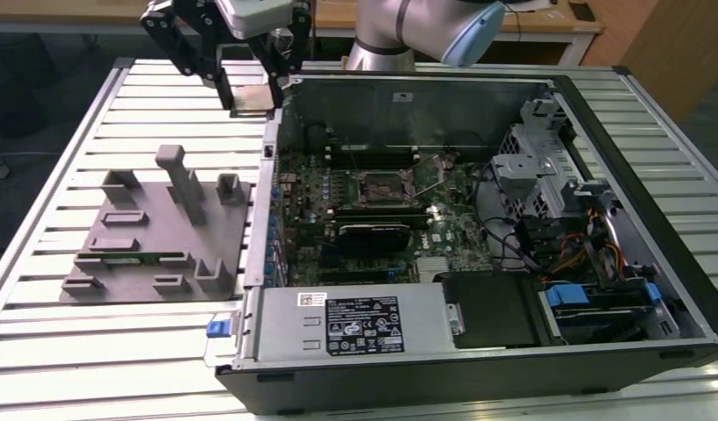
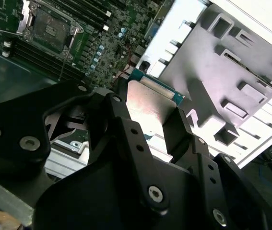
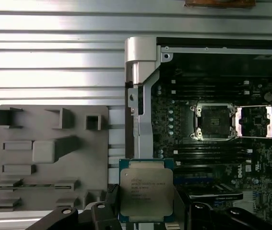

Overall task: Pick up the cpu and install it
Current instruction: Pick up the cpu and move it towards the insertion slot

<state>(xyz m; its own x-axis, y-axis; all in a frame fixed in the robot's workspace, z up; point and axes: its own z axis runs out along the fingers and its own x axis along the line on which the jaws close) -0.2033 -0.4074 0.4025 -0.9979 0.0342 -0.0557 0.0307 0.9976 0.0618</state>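
Observation:
My gripper (image 3: 146, 211) is shut on the cpu (image 3: 146, 189), a flat square chip with a pale silver lid and a green rim, held by two opposite edges. In the exterior view the gripper (image 1: 249, 83) hangs above the slatted table, just outside the far left corner of the open computer case (image 1: 639, 219). The second wrist view shows the cpu (image 2: 150, 100) between the black fingers (image 2: 126, 129). The bare cpu socket (image 3: 214, 121) on the motherboard lies apart from the chip, with its metal retention lid (image 3: 255, 121) swung open. The socket (image 1: 380, 186) sits mid-board in the exterior view.
A grey fixture tray (image 1: 148, 232) with slots and upright posts lies on the table at the exterior view's left of the case. The case wall (image 3: 138, 86) stands between tray and motherboard. Inside are a pale silver finned heatsink (image 1: 376, 235), drive cages, cables and the power supply (image 1: 359, 324).

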